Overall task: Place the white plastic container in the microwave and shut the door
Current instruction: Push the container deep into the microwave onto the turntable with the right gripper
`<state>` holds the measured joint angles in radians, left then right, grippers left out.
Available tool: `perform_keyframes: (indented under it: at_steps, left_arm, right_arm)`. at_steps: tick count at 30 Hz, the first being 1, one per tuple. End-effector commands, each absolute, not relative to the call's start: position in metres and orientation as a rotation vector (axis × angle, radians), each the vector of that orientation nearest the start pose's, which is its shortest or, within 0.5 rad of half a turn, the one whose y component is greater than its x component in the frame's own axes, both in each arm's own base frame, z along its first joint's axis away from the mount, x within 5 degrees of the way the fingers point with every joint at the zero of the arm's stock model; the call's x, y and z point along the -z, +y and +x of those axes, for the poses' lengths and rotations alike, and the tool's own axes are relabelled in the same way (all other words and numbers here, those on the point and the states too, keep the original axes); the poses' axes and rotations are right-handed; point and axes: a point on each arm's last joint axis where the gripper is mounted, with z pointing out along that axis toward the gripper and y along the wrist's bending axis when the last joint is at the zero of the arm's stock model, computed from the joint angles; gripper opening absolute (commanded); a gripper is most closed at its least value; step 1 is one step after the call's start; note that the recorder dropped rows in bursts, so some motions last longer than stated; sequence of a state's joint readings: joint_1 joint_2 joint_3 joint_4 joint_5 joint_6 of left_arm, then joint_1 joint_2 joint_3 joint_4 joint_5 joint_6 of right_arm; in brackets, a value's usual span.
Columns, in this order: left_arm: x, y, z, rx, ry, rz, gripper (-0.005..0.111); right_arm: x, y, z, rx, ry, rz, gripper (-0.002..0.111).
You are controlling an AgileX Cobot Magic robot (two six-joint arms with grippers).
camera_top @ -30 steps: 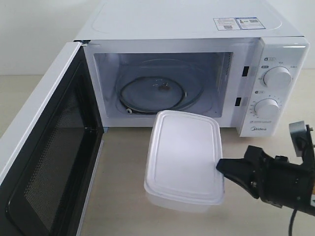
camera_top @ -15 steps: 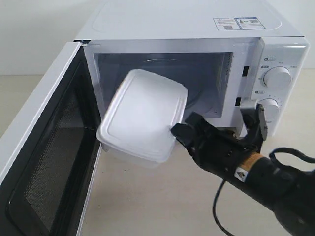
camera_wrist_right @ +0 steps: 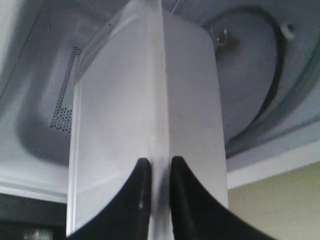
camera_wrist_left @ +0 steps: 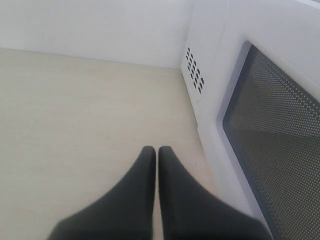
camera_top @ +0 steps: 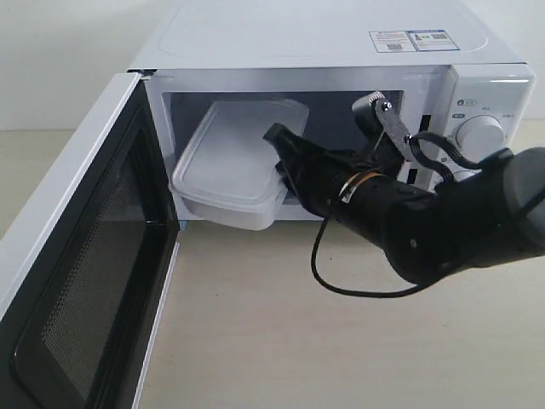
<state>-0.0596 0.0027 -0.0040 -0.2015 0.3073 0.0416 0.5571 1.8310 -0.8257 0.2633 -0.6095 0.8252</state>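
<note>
Lifted off the desk [camera_top: 255, 341] a few seconds ago, the container [camera_top: 228, 158] is now passing halfway into the microwave [camera_top: 324, 43], the right jaws clamping its lid rim, a light but probably slick, flexing hold, while the left jaws are resting together.

The pale beige table [camera_top: 281, 349] carries only the microwave [camera_top: 324, 34].
</note>
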Motion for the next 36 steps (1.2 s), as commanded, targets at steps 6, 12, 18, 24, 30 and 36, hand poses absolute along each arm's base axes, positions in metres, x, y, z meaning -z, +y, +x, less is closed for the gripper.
perform_keyframes:
  at_steps: [6, 12, 18, 24, 30, 36]
  left_arm:
    - [-0.186, -0.009, 0.054, 0.209, 1.788, -0.049, 0.004]
    - [-0.186, -0.009, 0.054, 0.209, 1.788, -0.049, 0.004]
    - [-0.186, -0.009, 0.054, 0.209, 1.788, -0.049, 0.004]
    - [-0.186, -0.009, 0.054, 0.209, 1.788, -0.049, 0.004]
    - [-0.186, -0.009, 0.054, 0.209, 1.788, -0.049, 0.004]
    - [-0.186, -0.009, 0.054, 0.209, 1.788, -0.049, 0.004]
  right_arm:
    - [-0.191, 0.176, 0.335, -0.785, 1.826, 0.641, 0.000]
    - [-0.190, 0.172, 0.336, -0.745, 1.809, 0.685, 0.000]
    - [-0.170, 0.174, 0.348, -0.813, 1.760, 0.901, 0.000]
    - [-0.168, 0.182, 0.369, -0.814, 1.658, 0.892, 0.000]
    - [-0.159, 0.188, 0.377, -0.823, 1.671, 0.907, 0.031]
    - [-0.160, 0.189, 0.377, -0.825, 1.676, 0.889, 0.038]
